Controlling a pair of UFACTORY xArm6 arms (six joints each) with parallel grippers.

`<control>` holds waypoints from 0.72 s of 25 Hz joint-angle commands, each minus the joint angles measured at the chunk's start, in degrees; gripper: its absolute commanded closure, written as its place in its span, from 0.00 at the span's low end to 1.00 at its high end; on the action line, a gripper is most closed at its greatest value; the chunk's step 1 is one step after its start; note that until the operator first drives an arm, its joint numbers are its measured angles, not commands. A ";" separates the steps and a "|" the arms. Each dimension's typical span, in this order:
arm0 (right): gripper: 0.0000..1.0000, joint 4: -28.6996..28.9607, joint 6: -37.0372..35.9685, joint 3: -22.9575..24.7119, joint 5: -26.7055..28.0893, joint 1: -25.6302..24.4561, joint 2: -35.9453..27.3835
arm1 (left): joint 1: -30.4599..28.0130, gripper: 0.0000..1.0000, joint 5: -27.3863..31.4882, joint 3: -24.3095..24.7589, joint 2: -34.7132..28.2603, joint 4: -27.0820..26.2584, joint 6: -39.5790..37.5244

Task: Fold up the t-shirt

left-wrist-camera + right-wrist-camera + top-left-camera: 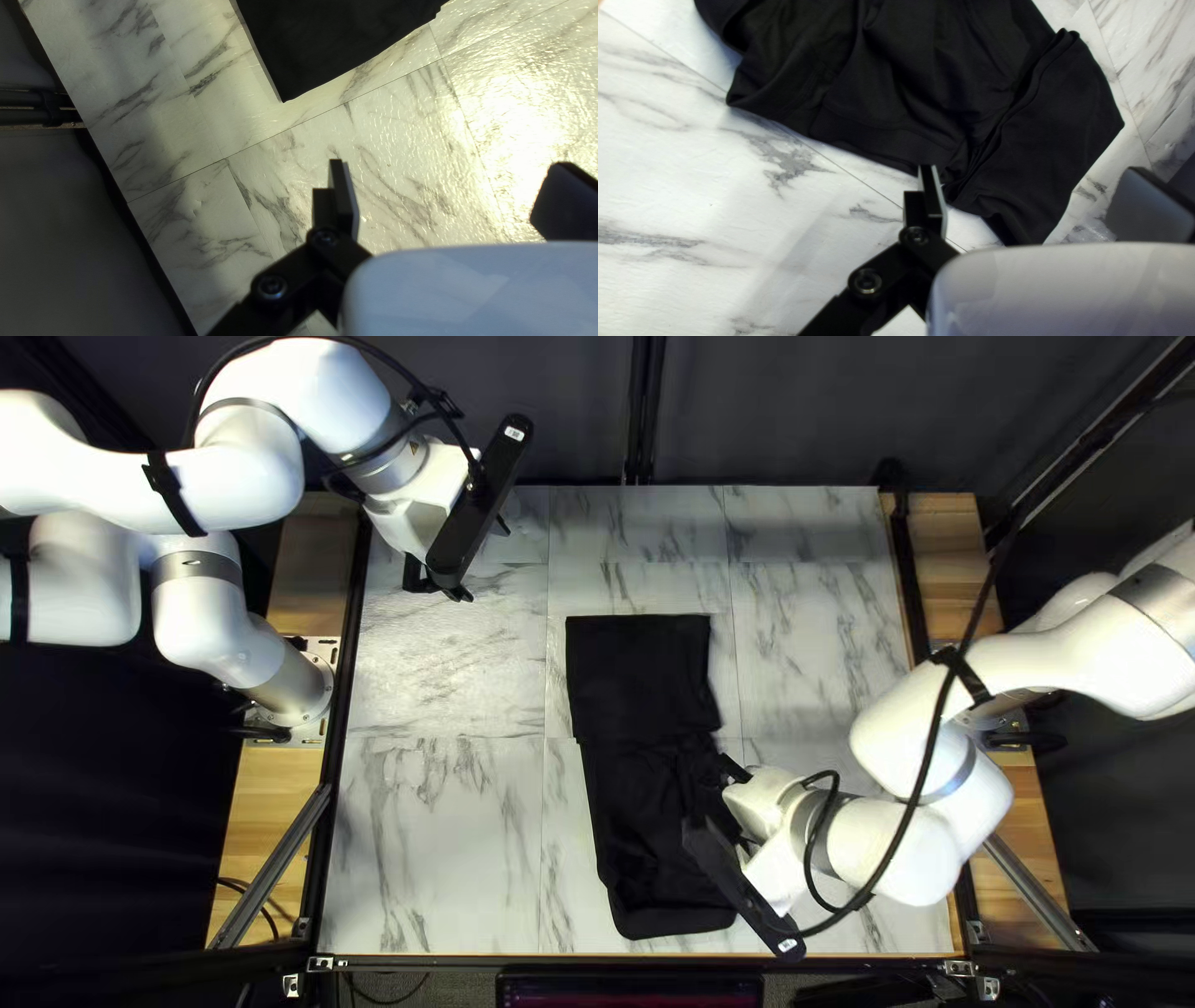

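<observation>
T-shirt (637,678), black, long axis near-to-far

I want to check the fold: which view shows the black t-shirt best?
The top left view, since it shows nearly all of the black t-shirt. The left wrist view shows only its smooth end; the right wrist view, rumpled folds up close.

Rumpled black t-shirt (896,68), claw (725,807) spread
</observation>
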 commanded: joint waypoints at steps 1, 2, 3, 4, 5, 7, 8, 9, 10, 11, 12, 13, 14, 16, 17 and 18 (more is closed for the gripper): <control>0.00 1.34 1.84 -1.97 -1.24 2.80 3.16 | 0.00 0.00 0.00 0.00 0.00 0.00 0.00; 0.00 1.22 3.63 -3.98 -0.49 4.54 5.23 | 0.00 0.00 0.00 0.00 0.00 0.00 0.00; 0.00 1.12 4.57 -5.14 -0.06 5.45 6.46 | 0.00 0.00 0.00 0.00 0.00 0.00 0.00; 0.00 1.01 6.23 -7.34 0.77 7.05 8.85 | 0.00 0.00 0.00 0.00 0.00 0.00 0.00; 0.00 0.88 7.49 -8.76 1.22 8.17 10.51 | 0.00 0.00 0.00 0.00 0.00 0.00 0.00; 0.00 0.64 9.87 -10.53 1.92 10.18 12.92 | 0.00 0.00 0.00 0.00 0.00 0.00 0.00; 0.00 0.55 10.55 -10.53 1.82 10.64 13.26 | 0.00 0.00 0.00 0.00 0.00 0.00 0.00; 0.00 0.48 11.82 -9.18 1.16 11.29 13.07 | 0.00 0.00 0.00 0.00 0.00 0.00 0.00; 0.00 0.53 12.45 -7.89 0.83 11.55 12.40 | 0.00 0.00 0.00 0.00 0.00 0.00 0.00; 0.00 0.47 13.21 -6.24 0.40 11.79 11.32 | 0.00 0.00 0.00 0.00 0.00 0.00 0.00; 0.00 0.46 13.45 -5.74 0.27 11.86 10.99 | 0.00 0.00 0.00 0.00 0.00 0.00 0.00; 0.00 0.46 13.45 -5.74 0.27 11.86 10.99 | 0.00 0.00 0.00 0.00 0.00 0.00 0.00; 0.00 0.46 13.45 -5.74 0.27 11.86 10.99 | 0.00 0.00 0.00 0.00 0.00 0.00 0.00; 0.00 0.46 13.45 -5.74 0.27 11.86 10.99 | 0.00 0.00 0.00 0.00 0.00 0.00 0.00; 0.00 0.46 13.45 -5.74 0.27 11.86 10.99 | 0.00 0.00 0.00 0.00 0.00 0.00 0.00; 0.00 0.46 13.45 -5.74 0.27 11.86 10.99 | 0.00 0.00 0.00 0.00 0.00 0.00 0.00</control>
